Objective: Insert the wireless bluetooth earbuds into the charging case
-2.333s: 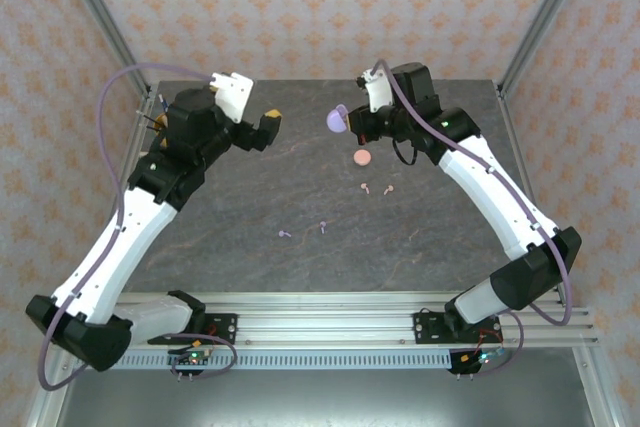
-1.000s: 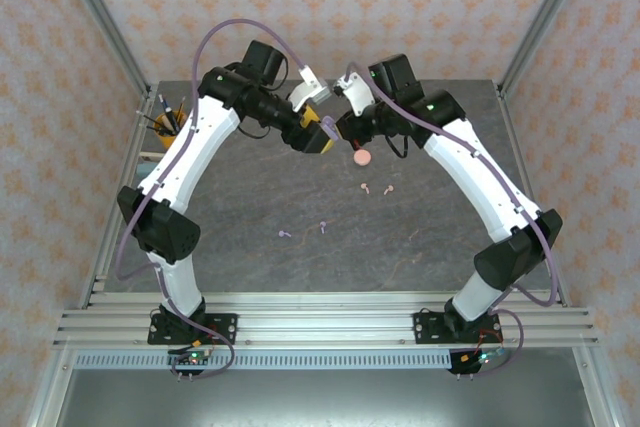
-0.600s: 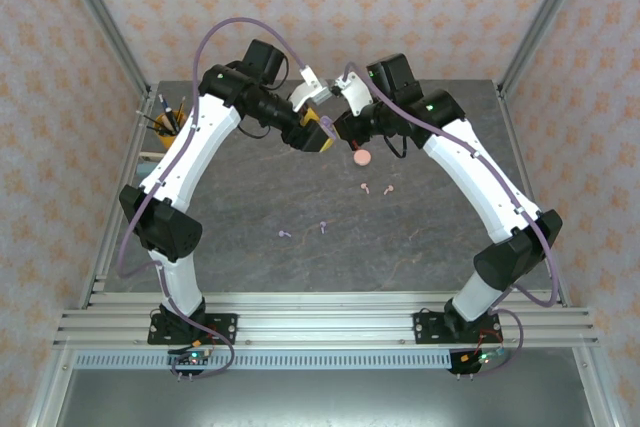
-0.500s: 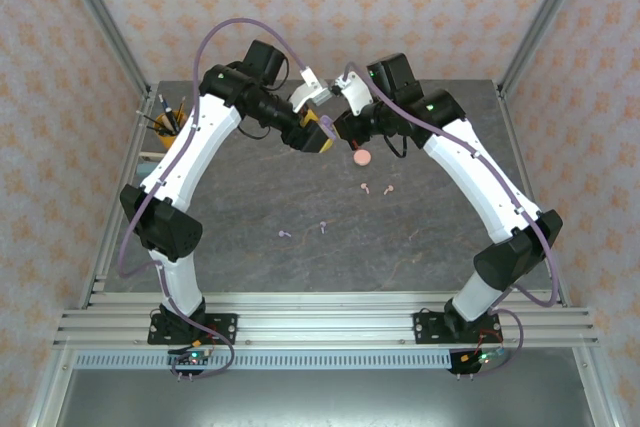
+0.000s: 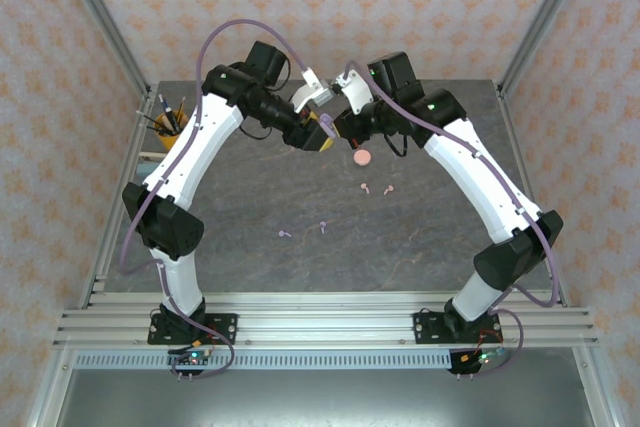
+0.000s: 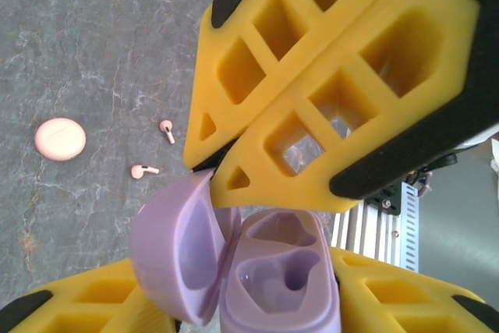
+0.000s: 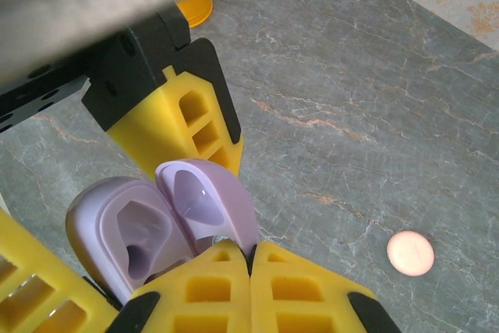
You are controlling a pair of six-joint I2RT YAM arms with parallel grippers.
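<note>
The lilac charging case (image 6: 281,278) hangs open above the table's back middle, with both wells bare. My right gripper (image 7: 249,251) is shut, its tips pinching the lid (image 7: 203,200) near the hinge. My left gripper (image 6: 265,286) is closed round the case body, a yellow finger on each side. In the top view the left gripper (image 5: 316,137) and the right gripper (image 5: 336,127) meet tip to tip. Two pink earbuds (image 5: 367,188) (image 5: 387,189) and two purple earbuds (image 5: 285,235) (image 5: 323,227) lie loose on the table.
A shut round pink case (image 5: 361,158) lies just below the grippers, with the pink buds (image 6: 166,130) near it. A yellow cup of pens (image 5: 170,125) stands at the table's left edge. Frame posts rise at the back corners.
The left arm swung in from the left to meet the right gripper. Over the last second its jaws narrowed round the case body. The right gripper kept its hold.
</note>
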